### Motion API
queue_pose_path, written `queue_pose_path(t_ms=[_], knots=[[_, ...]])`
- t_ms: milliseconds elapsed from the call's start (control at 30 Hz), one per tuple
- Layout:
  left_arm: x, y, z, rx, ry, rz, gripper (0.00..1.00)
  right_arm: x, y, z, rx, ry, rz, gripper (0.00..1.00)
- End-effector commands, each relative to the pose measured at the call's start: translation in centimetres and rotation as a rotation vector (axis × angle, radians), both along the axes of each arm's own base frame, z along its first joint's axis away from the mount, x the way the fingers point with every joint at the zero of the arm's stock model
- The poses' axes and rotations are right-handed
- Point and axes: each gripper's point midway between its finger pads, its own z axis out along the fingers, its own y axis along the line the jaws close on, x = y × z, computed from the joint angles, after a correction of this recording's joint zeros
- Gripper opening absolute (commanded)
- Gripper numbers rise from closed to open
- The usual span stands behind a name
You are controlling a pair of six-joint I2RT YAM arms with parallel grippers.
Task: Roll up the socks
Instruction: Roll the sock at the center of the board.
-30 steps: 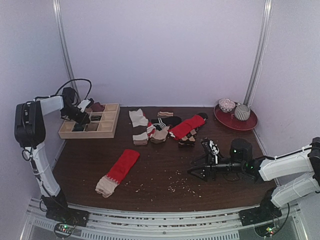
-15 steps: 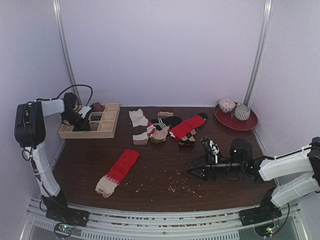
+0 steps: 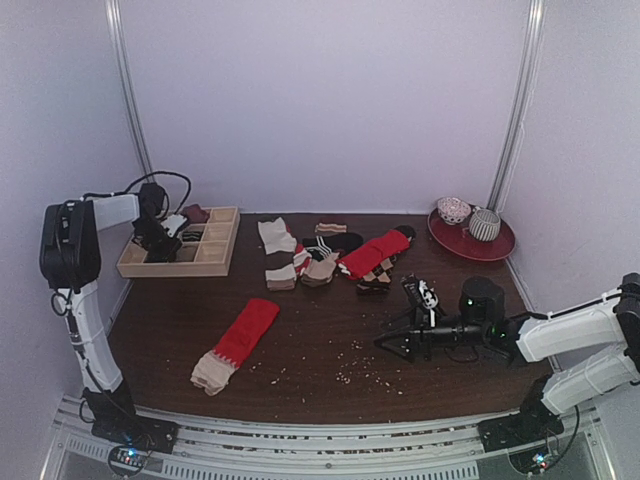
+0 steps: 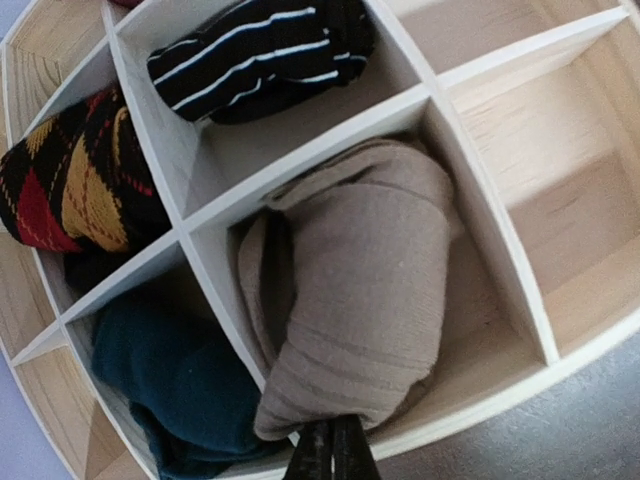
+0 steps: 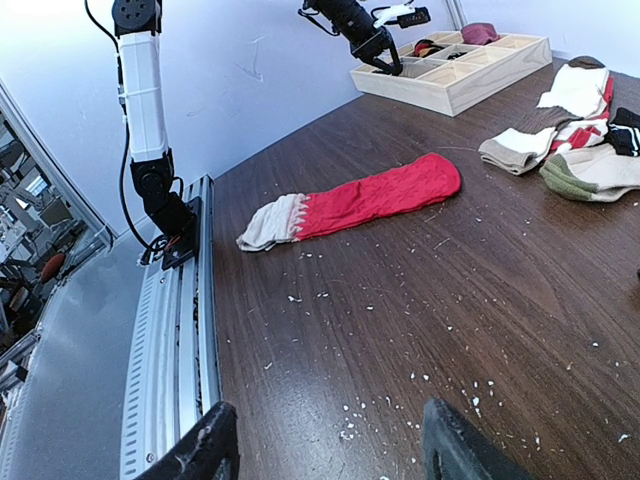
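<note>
Socks first: the red sock (image 3: 245, 332) with its cream end lies flat and alone on the near-left of the table (image 3: 330, 320), well apart from both arms. Which tan piece is its partner I cannot tell. My left gripper (image 4: 335, 447) has its fingers pressed together, seemingly on nothing, at the near wall of the wooden box (image 4: 300, 160), just beside a rolled tan bundle (image 4: 370, 290). I would lift straight up clear of the dividers before swinging toward the sock, so the tips don't drag that bundle out. My right gripper (image 5: 330, 440) hangs spread and empty, low over the table's right half.
</note>
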Motion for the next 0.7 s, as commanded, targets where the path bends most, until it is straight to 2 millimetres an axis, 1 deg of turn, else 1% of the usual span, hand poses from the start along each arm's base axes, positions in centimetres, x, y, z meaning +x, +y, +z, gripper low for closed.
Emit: queue_pose_path(t_ms=[0,33,100,233,333,400,467,533,567,600,667], knots=[[-0.3,-0.8,-3.3,0.140,0.122,-0.008,0.00,0.0,0.0,-0.2,0.012,0.008,0.008,0.63],[-0.3,-1.2,-3.8,0.149,0.136,-0.019,0.00,0.0,0.0,-0.2,0.010,0.009,0.007,0.63],[-0.2,-1.5,-4.5,0.161,0.150,-0.020,0.00,0.0,-0.1,-0.3,0.006,0.007,0.006,0.63],[-1.0,-0.3,-5.6,0.222,0.212,0.018,0.00,0.0,-0.1,-0.4,0.001,0.005,0.005,0.63],[-1.6,0.5,-6.9,0.268,0.253,0.031,0.00,0.0,-0.1,-0.2,0.009,0.005,0.007,0.63],[-2.2,0.9,-7.9,0.291,0.292,0.037,0.00,-0.1,-0.1,-0.2,0.011,0.007,0.007,0.63],[-2.4,1.0,-8.3,0.293,0.305,0.044,0.00,-0.1,-0.1,-0.1,0.012,0.004,0.004,0.63],[-1.7,0.6,-7.5,0.263,0.266,0.051,0.00,-0.1,-0.2,-0.1,0.010,0.001,0.000,0.63],[-1.1,0.3,-6.7,0.240,0.232,0.053,0.04,-0.1,-0.3,0.0,0.009,-0.001,-0.001,0.63],[-0.3,-0.1,-5.6,0.210,0.186,0.057,0.09,-0.1,-0.3,0.0,0.006,-0.003,-0.001,0.63],[1.1,-1.1,-3.1,0.143,0.098,0.053,0.12,-0.1,-0.3,0.0,0.005,-0.008,-0.003,0.63]])
